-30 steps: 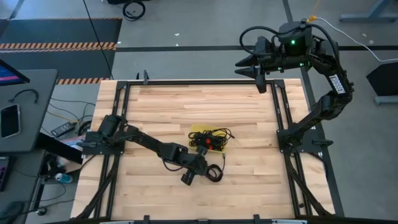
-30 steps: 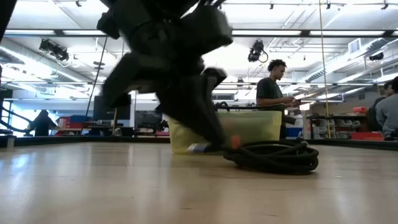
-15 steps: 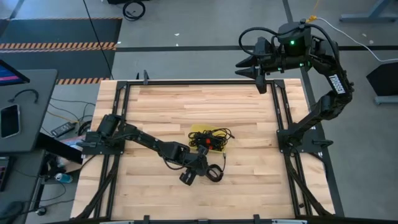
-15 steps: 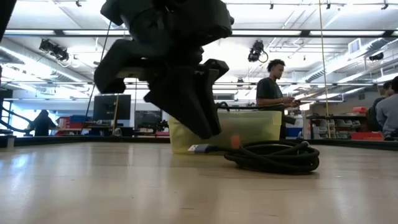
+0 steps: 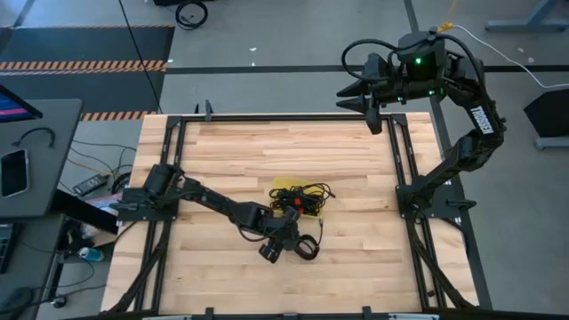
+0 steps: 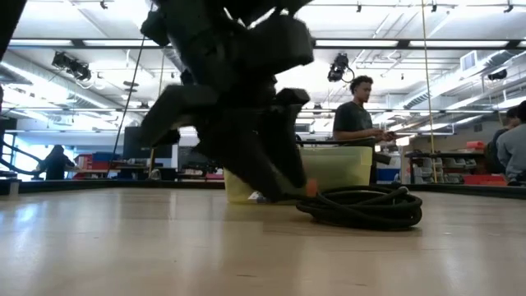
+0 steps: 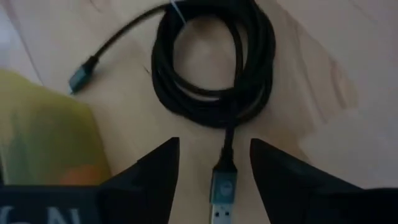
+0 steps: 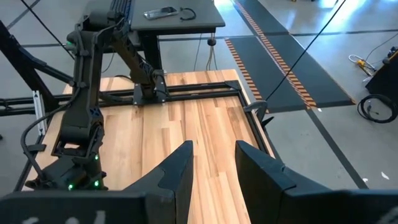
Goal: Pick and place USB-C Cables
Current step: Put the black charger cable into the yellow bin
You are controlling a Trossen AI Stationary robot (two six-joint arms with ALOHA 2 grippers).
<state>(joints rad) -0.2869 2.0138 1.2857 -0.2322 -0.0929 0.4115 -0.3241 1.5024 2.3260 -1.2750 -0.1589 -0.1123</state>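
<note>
Left tool (image 7: 214,163) open, empty, low over counter (image 5: 222,151), plug of coiled cable (image 7: 211,62) between fingers. Right tool (image 8: 213,163) open, empty, raised at far edge.

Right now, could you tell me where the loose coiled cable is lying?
In the high view the coiled cable lies on the table near its front middle, just right of the left gripper and in front of the yellow bin.

Bright even overhead lighting, ceiling strip lights (image 6: 74,43) glaring in my low view, my left arm (image 6: 230,99) motion-blurred there, left wrist view soft.
</note>
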